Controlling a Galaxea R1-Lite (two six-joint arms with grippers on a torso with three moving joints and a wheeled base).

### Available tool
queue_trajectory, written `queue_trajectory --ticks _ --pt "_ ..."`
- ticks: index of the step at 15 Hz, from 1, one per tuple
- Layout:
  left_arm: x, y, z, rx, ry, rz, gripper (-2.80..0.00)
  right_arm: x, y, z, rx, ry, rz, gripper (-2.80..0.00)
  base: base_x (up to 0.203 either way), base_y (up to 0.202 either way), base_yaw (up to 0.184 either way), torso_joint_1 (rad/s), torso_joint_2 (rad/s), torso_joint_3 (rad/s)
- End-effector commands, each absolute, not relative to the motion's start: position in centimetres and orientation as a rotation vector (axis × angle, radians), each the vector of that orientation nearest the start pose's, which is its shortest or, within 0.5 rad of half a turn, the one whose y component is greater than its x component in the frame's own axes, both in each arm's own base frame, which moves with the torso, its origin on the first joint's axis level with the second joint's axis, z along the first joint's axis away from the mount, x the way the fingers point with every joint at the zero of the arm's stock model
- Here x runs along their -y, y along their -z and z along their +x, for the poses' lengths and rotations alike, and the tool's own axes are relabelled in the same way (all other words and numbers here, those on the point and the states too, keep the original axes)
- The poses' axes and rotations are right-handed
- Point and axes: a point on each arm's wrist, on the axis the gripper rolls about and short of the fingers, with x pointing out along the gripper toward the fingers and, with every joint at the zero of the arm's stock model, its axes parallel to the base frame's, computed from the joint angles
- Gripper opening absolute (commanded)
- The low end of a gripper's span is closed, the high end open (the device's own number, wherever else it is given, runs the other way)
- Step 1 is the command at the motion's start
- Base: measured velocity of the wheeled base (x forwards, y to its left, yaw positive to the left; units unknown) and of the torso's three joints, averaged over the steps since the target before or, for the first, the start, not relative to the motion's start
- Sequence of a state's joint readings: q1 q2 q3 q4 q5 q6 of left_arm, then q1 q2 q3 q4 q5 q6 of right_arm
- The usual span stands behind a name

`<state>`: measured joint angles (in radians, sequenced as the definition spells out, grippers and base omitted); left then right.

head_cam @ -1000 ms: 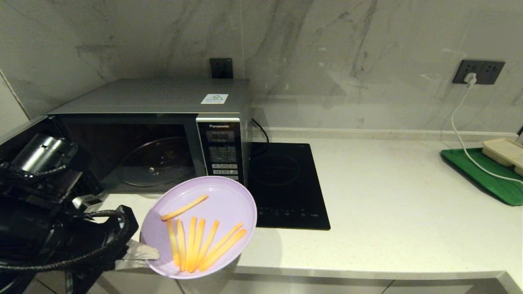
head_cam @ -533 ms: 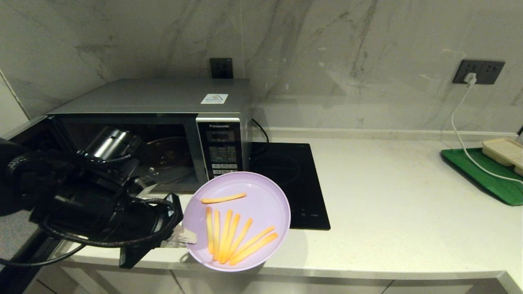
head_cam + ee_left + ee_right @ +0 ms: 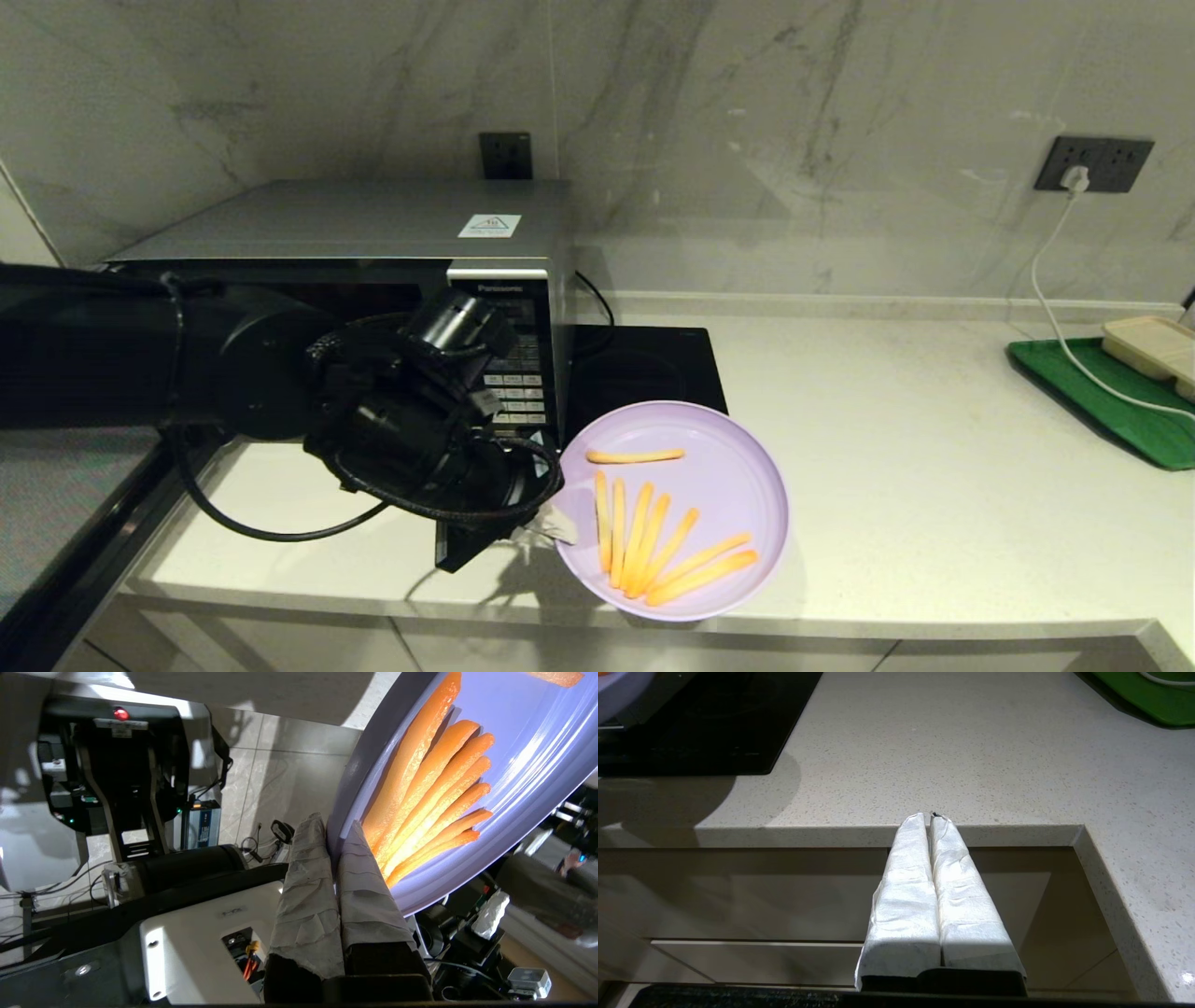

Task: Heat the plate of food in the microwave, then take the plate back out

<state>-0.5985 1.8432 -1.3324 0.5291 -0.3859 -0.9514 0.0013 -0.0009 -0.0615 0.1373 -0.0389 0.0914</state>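
Plate of food point(image 3: 695, 467) is in my left claw point(image 3: 551, 527), pinched at its rim on the side nearest the microwave point(image 3: 373, 243). Lilac plate sits roughly level over the front edge of the tabletop point(image 3: 915, 448), just right of the microwave keypad point(image 3: 512, 373) and partly over the near corner of the black induction hob point(image 3: 644, 373); can't tell if it touches the tabletop. Fries point(image 3: 653, 541): seven fanned out near the front, one lying crosswise toward the back. In left wrist view my wrapped fingers point(image 3: 308, 882) are clamped tight on the plate rim point(image 3: 341, 812), one finger under, one on top beside the fry ends point(image 3: 420, 788). My left arm reaches in from the left across the microwave front, blocking most of the door opening. Microwave stands at the back left of the tabletop, against the marble wall point(image 3: 747, 140).

Right claw point(image 3: 931, 821) parked low in front of the tabletop edge, fingers pressed together, nothing between them; not visible in head view.

Other stuff: green tray point(image 3: 1102, 401) far right w/ a beige tray point(image 3: 1153, 345) on it, white cable point(image 3: 1055, 280) running from the wall socket point(image 3: 1092, 163) across the green tray
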Motion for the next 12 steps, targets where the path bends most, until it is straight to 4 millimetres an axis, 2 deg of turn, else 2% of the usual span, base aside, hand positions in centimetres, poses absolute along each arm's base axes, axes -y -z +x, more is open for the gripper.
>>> queue_trajectory --ticks 1,3,6,12 --pt "20.4 -16.4 27.7 -1.437 0.288 -0.661 -2.80 0.1 -7.8 -2.8 -0.074 0.042 0.090 -2.80 0.000 0.000 0.000 0.000 0.00 0.000" --pt "20.6 -15.9 29.5 -1.424 0.271 -0.679 -2.80 0.1 -7.8 -2.8 -0.075 0.042 0.090 -2.80 0.000 0.000 0.000 0.000 0.00 0.000" --pt "19.1 -15.0 32.7 -1.394 0.199 -0.737 -2.80 0.1 -7.8 -2.8 -0.076 0.042 0.090 -2.80 0.000 0.000 0.000 0.000 0.00 0.000" --pt "18.6 -13.7 35.2 -1.420 0.125 -0.772 -2.80 0.1 -7.8 -2.8 -0.074 0.042 0.090 -2.80 0.000 0.000 0.000 0.000 0.00 0.000"
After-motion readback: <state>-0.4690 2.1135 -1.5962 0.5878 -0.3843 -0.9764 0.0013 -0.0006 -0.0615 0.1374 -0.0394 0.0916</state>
